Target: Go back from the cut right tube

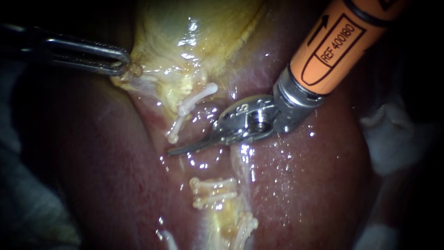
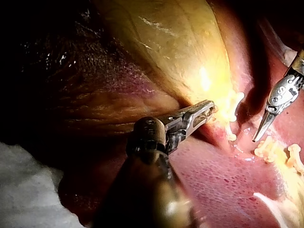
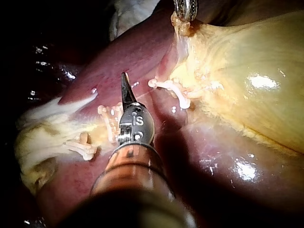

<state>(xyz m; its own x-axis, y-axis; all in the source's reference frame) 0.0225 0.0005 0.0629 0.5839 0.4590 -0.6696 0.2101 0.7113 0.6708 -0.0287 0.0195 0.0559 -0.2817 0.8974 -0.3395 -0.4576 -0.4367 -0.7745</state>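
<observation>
The left instrument [image 1: 121,65] reaches in level from the left. Its jaws are clamped on a yellow fold at the left edge of the gallbladder [image 1: 194,28]. Just right of that grip, two white clips [image 1: 192,104] lie slanted at the gallbladder's near end.

The right instrument [image 1: 178,149] slants down from the far right on an orange shaft, its metal wrist bent leftward. Its tapered blades lie together in one thin point and hold nothing. That point rests in the gap between the far clips and the near clips [image 1: 213,192] that sit on the cut tube [image 1: 240,162]. Whether this is the right tube cannot be told.

Bare wet liver [image 1: 314,185] spreads right of the blades. Dark space along the shaft lies open, and white gauze [image 1: 397,134] edges the far right.
</observation>
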